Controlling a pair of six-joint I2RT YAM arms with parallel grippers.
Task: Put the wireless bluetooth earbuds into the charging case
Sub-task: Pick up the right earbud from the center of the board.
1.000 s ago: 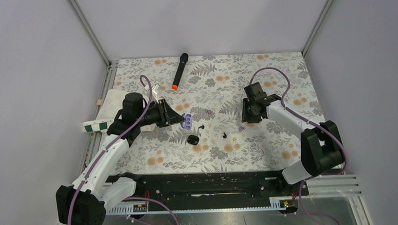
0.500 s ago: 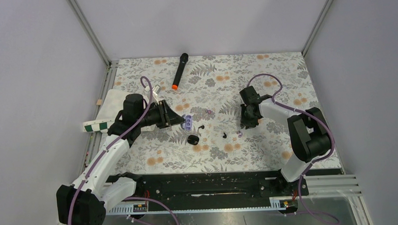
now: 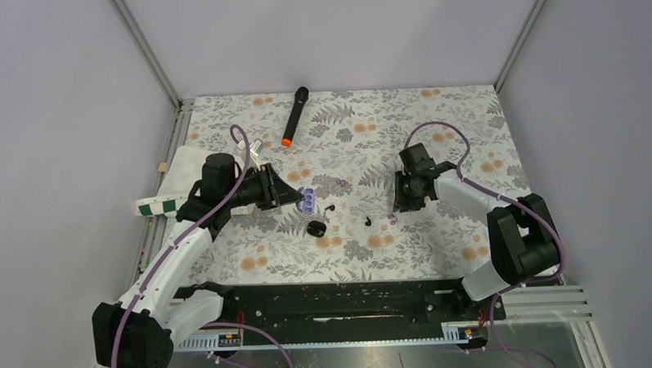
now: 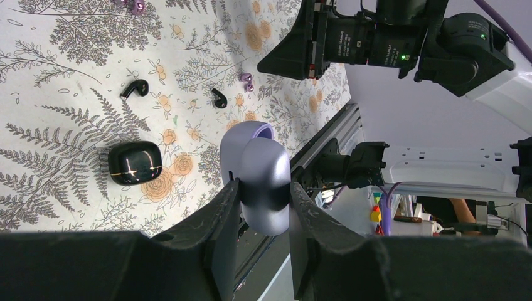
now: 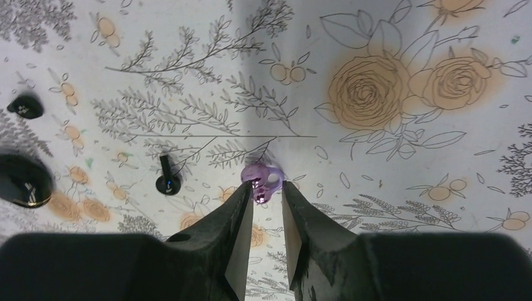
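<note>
The left gripper [image 4: 262,188] was clenched on a lilac earbud case [image 4: 256,153], holding it clear of the floral desk [image 3: 435,115], a little left of the desk's middle. Just nearer the front edge, the black charging case [image 4: 134,162] lay shut on the desk, free of both grippers. The two black earbuds lay apart from it: one [image 4: 134,88] just beyond the case toward the far edge, the other [image 4: 218,98] to its right, toward the right arm. The right gripper [image 5: 265,188] pointed down at the desk, right of the middle, its fingers close together on either side of a small purple earbud [image 5: 262,177]; whether they were pinching it or only flanking it could not be told. A second purple earbud [image 3: 341,183] lay farther back. A black microphone with an orange end [image 3: 294,115] rested near the far edge.
</note>
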